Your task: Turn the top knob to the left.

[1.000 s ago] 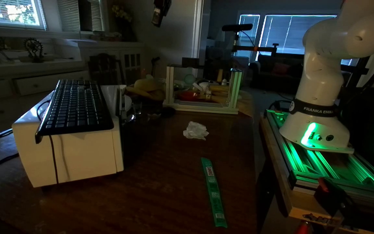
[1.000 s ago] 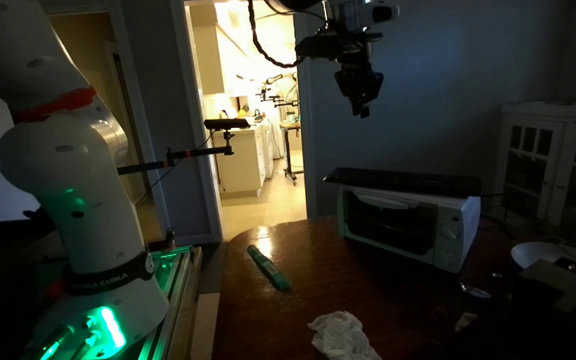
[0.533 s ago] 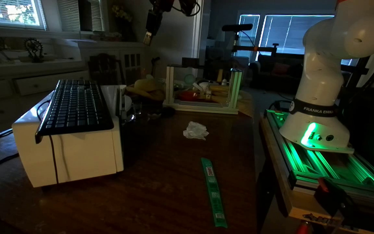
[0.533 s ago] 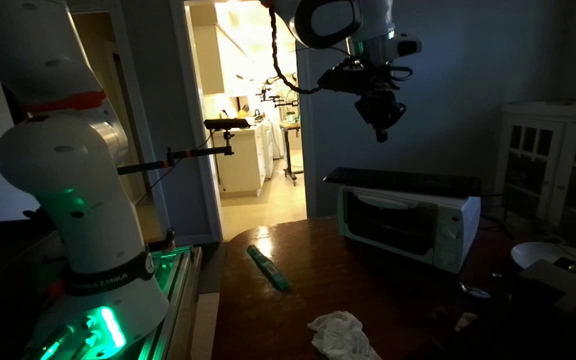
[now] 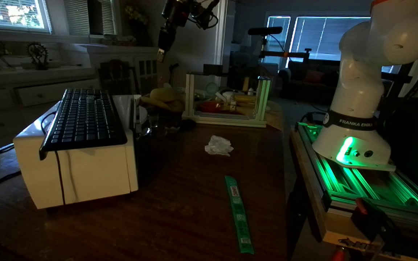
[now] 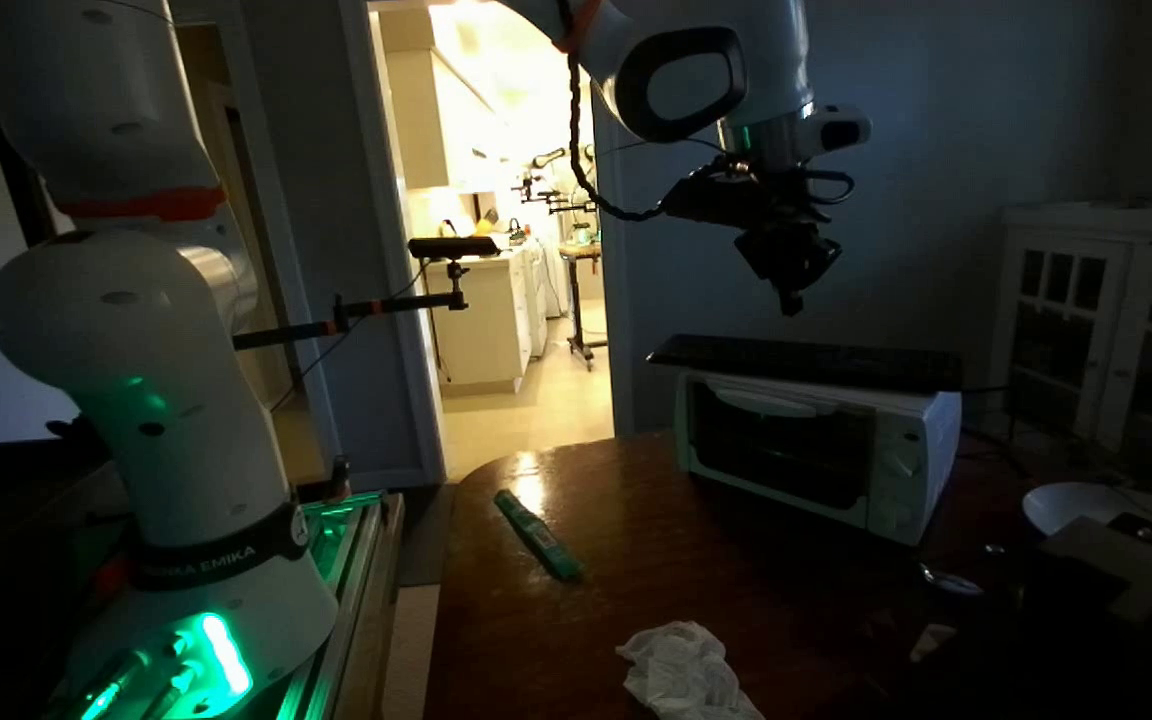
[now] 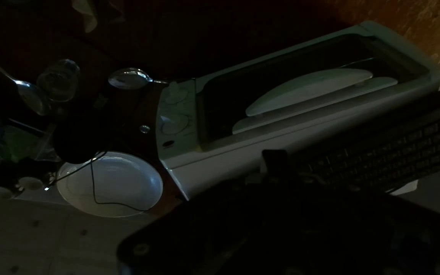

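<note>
The white toaster oven (image 6: 786,460) stands on the table, its knob panel at the right end of its front. The top knob (image 6: 899,462) and the bottom knob (image 6: 894,508) show there; in the wrist view the top knob (image 7: 175,124) lies nearer the oven's top edge than the bottom knob (image 7: 177,94). In an exterior view the oven (image 5: 96,177) shows from its side, and its knobs are hidden. My gripper (image 6: 789,303) is shut and empty, in the air above the oven, apart from it. It also shows in an exterior view (image 5: 161,55) and, very dark, in the wrist view (image 7: 275,154).
A black keyboard (image 6: 806,362) lies on the oven's top, below my gripper. A white plate (image 7: 109,183), a spoon (image 7: 130,78) and a glass (image 7: 59,80) stand near the knob end. A green packet (image 6: 536,535) and crumpled white paper (image 6: 681,670) lie on the table.
My gripper has come down and closer to the oven, moving down and right in an exterior view. The oven, keyboard and table things have not moved.
</note>
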`<state>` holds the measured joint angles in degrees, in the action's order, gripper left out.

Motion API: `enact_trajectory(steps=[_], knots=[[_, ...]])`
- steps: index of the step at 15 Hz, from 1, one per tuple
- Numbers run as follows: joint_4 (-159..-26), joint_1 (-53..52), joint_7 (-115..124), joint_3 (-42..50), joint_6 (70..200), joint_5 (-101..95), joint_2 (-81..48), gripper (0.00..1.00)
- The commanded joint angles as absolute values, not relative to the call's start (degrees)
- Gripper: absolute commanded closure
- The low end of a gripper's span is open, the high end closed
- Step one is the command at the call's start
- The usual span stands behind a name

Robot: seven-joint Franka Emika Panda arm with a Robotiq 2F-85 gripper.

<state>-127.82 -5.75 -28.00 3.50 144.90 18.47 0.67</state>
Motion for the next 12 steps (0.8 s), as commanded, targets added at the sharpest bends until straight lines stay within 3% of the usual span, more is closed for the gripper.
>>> enact_trajectory(steps=[1,12], knots=[[-127.6,-4.2,-27.7,1.8,144.8,18.3,0.7,0.99],[-120.3,-0.3,-40.8,-0.2,142.7,25.4,-9.1,1.00]])
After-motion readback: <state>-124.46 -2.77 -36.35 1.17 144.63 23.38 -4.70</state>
